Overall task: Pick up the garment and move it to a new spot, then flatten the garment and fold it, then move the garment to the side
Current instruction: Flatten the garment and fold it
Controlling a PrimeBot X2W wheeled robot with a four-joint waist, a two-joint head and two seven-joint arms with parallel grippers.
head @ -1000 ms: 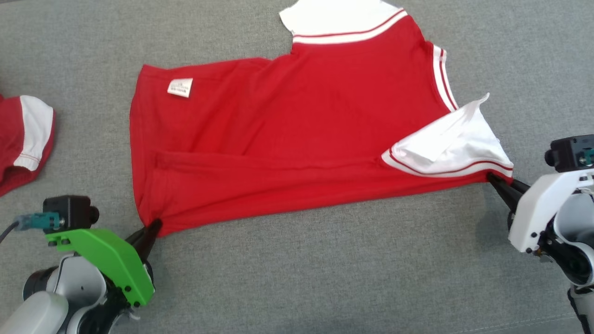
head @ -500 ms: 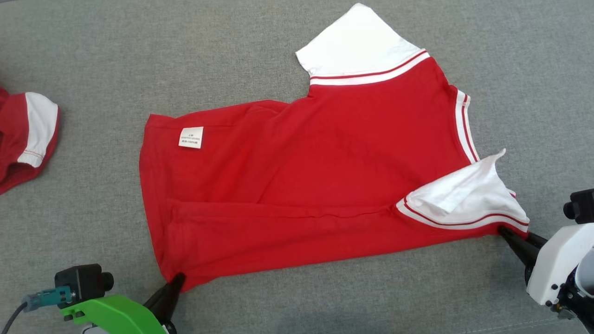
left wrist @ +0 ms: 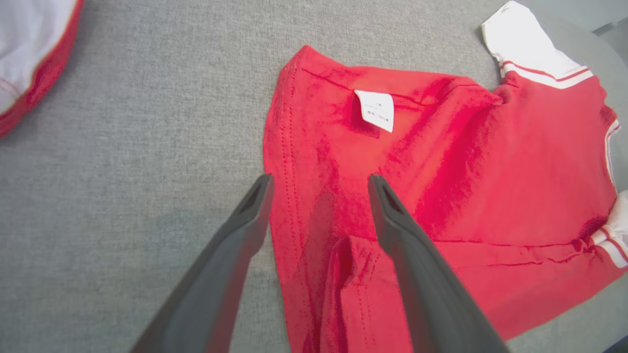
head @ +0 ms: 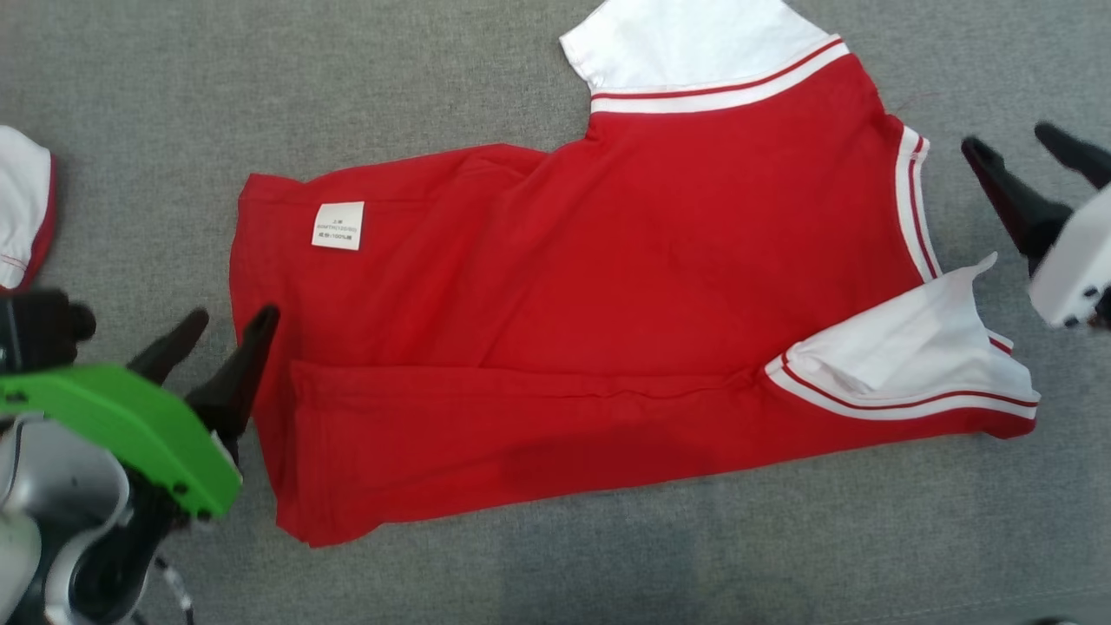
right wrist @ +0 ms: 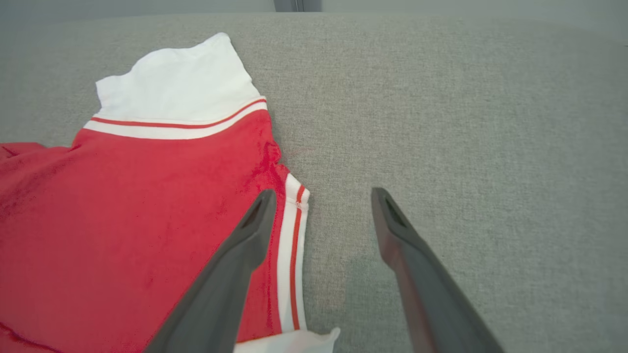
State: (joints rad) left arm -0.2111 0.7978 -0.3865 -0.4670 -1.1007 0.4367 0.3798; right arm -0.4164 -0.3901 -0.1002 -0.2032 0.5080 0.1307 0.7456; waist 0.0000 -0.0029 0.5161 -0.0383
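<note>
1. garment (head: 564, 304) lies spread on the grey tabletop (head: 608, 564), its near edge doubled over and one white sleeve (head: 903, 365) rumpled.
2. left tool (head: 234, 314) and right tool (head: 1009, 139) both hang spread, holding nothing.
3. risk: folding now would likely trap those wrinkles, and a shallow pinch at the hem could slip.

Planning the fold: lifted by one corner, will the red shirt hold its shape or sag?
Probably sags: the shirt lies in soft creases, one sleeve flopped over. Likely light, being thin cloth. Pushed, it would likely bunch on the grey fabric rather than slide.
</note>
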